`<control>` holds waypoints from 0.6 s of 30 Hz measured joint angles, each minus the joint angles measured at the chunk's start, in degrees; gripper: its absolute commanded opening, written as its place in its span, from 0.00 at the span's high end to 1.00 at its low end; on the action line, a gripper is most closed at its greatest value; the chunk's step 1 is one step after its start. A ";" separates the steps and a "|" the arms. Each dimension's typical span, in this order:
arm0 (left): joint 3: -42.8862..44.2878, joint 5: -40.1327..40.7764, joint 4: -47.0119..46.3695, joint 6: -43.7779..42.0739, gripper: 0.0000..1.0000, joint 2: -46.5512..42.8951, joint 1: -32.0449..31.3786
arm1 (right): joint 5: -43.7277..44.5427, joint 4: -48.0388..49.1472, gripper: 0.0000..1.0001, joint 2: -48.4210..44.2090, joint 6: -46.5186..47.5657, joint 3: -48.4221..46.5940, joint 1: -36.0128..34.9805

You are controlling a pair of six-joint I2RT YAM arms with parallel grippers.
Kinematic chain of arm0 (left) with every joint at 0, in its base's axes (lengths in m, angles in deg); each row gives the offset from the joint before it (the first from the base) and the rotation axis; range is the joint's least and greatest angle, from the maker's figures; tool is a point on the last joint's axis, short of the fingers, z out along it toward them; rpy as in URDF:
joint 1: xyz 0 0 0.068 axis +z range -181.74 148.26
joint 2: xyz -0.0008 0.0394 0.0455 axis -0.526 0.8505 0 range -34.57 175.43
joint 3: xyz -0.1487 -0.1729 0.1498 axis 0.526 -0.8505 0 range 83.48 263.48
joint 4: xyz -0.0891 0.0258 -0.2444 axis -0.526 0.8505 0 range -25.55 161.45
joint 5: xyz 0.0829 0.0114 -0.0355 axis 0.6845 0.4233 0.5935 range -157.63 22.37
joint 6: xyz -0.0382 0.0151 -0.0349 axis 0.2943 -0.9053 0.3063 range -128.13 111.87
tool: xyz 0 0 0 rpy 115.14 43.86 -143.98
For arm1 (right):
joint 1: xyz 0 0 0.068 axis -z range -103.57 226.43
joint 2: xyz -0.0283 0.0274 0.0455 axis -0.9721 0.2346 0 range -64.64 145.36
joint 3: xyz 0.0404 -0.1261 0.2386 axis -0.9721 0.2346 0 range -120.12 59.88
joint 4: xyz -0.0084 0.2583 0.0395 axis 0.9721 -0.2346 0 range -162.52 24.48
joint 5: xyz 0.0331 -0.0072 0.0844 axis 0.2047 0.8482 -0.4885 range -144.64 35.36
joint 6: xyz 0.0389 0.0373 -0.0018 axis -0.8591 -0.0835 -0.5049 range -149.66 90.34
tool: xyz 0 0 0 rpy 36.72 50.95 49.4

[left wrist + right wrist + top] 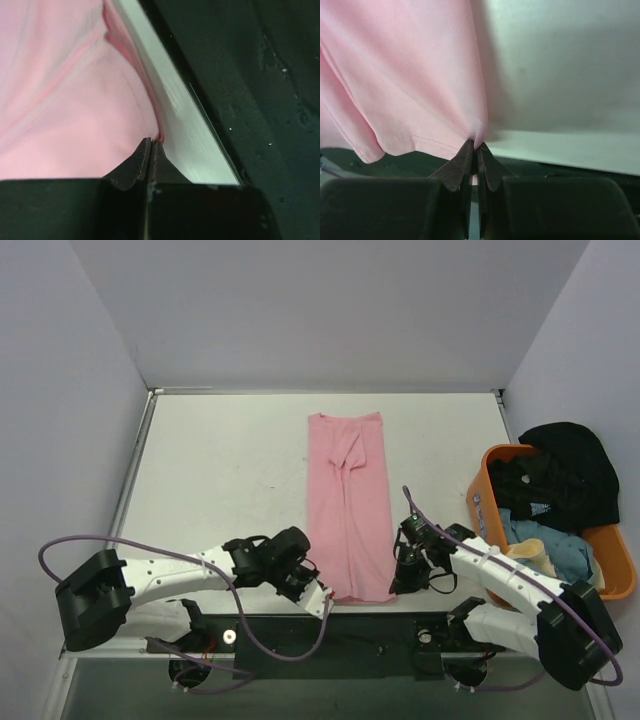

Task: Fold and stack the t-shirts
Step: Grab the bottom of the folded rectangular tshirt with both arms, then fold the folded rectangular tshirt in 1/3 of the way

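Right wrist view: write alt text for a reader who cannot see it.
The right claw is pinched shut on the hem edge of the pink t-shirt, which fills the left half of the frame. A pale table lies to the right.

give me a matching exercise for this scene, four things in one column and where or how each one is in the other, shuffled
Things:
1. pink t-shirt
2. black shirt
3. orange tub
4. left gripper

Places or states:
a. at the table's right edge
b. shut on the pink t-shirt's near corner
c. lying as a long strip mid-table
d. heaped over the tub's far end

Pairs: 1-c, 2-d, 3-a, 4-b
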 measured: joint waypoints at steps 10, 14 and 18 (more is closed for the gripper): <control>16.90 -3.32 6.16 16.13 1.00 4.66 17.03 | -4.37 -9.90 1.00 9.35 9.27 -19.32 8.31; 25.24 -5.90 6.25 20.35 1.00 12.17 20.48 | -5.01 -9.94 1.00 21.55 15.37 -32.76 14.05; 32.83 -6.14 7.02 22.56 1.00 22.01 25.38 | -5.88 -9.88 1.00 32.83 20.20 -45.29 17.51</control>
